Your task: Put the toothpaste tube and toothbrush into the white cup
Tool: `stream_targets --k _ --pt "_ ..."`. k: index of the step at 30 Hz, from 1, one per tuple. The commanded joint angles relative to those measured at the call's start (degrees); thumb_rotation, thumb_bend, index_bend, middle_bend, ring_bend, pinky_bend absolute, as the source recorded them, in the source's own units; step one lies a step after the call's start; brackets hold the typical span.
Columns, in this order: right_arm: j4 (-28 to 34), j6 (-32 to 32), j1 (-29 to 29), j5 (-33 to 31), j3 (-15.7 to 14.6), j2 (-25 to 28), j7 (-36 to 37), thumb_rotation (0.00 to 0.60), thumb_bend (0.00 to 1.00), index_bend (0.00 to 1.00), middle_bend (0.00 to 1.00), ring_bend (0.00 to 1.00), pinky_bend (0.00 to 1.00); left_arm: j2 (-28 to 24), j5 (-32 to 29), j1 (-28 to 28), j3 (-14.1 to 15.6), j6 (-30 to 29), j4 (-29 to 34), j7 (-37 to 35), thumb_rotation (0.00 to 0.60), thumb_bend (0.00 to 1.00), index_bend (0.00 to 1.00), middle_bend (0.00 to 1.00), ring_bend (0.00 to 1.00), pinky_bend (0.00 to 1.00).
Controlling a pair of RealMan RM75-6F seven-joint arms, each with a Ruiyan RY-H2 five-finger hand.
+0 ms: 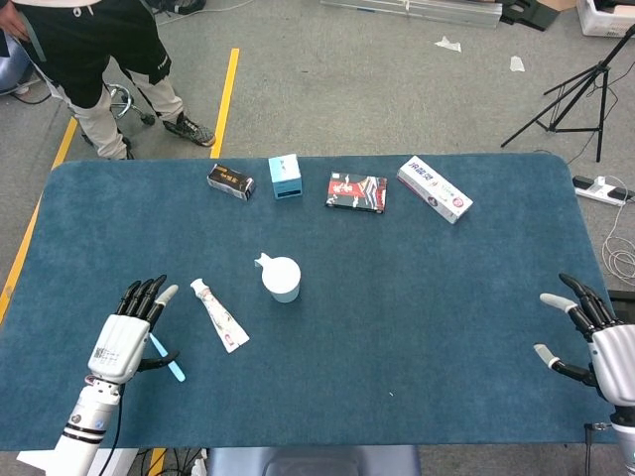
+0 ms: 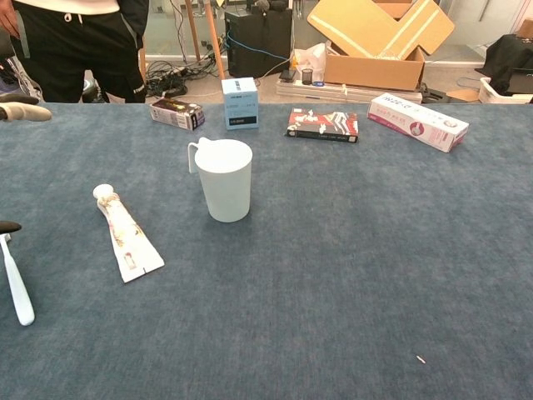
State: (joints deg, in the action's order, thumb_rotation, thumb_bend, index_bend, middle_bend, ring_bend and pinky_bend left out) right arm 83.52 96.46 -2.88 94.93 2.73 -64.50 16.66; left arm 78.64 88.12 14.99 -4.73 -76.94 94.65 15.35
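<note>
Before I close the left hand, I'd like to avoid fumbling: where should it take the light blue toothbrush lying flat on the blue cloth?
Probably mid-handle, from straight above. The light blue toothbrush lies flat and thin, so only its narrow sides offer purchase; pinch across them. The open left hand hovers over its bristle end, and the handle's far end sticks out free beyond the hand in the head view.

Lying along the table's far edge: dark box (image 1: 230, 180), light-blue carton (image 1: 285, 177) standing upright, red packet (image 1: 357, 191), long white box (image 1: 435, 188), person (image 1: 94, 55) standing beyond the table
</note>
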Motion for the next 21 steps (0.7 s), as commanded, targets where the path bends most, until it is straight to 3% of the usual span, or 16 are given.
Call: stream_targets --k 1,12,21 --pt "0.0 0.1 0.0 0.0 0.0 0.1 0.2 0.6 0.12 0.3 0.13 0.16 0.54 1.4 -0.6 1.0 -0.4 0.8 -1.0 1.0 0.6 0.0 0.04 0.0 0.0 0.0" --pt "-0.1 -0.3 0.0 -0.3 0.2 0.2 0.6 0.6 0.12 0.3 0.13 0.16 0.53 7.1 -4.8 4.1 -3.7 2.1 -4.5 5.0 0.6 0.0 0.04 0.0 0.0 0.0" --pt "0.0 -1.0 -0.2 -0.5 0.2 0.2 0.3 0.6 0.12 0.3 0.13 0.16 0.52 9.8 -11.5 8.5 -6.5 7.8 -6.0 9.1 0.6 0.0 0.03 0.0 0.0 0.0"
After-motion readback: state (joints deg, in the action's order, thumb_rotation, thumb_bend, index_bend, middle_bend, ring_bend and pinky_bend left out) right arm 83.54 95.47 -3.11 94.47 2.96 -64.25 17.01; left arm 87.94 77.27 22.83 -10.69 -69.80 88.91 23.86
